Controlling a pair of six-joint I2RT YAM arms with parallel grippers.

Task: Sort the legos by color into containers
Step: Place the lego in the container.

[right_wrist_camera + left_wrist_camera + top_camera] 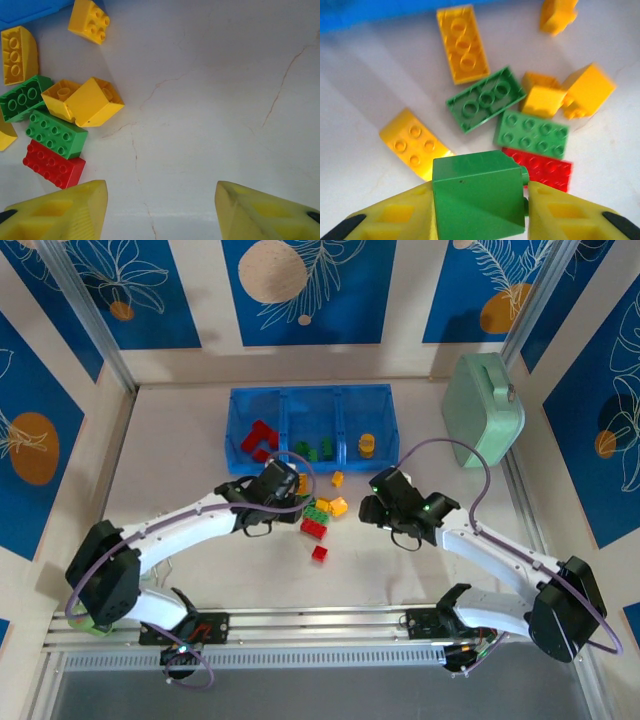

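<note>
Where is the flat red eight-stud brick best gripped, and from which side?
Probably from above, pinching the two short ends of the red brick: it lies studs-up, and the green eight-stud brick sits tight against one long side, leaving no gap there.

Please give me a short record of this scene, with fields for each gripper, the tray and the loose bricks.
left gripper: closed on a green brick
right gripper: open, empty, over bare table
tray: red bricks left, green bricks middle, yellow bricks right
loose bricks: mixed colours, on the table before the tray
</note>
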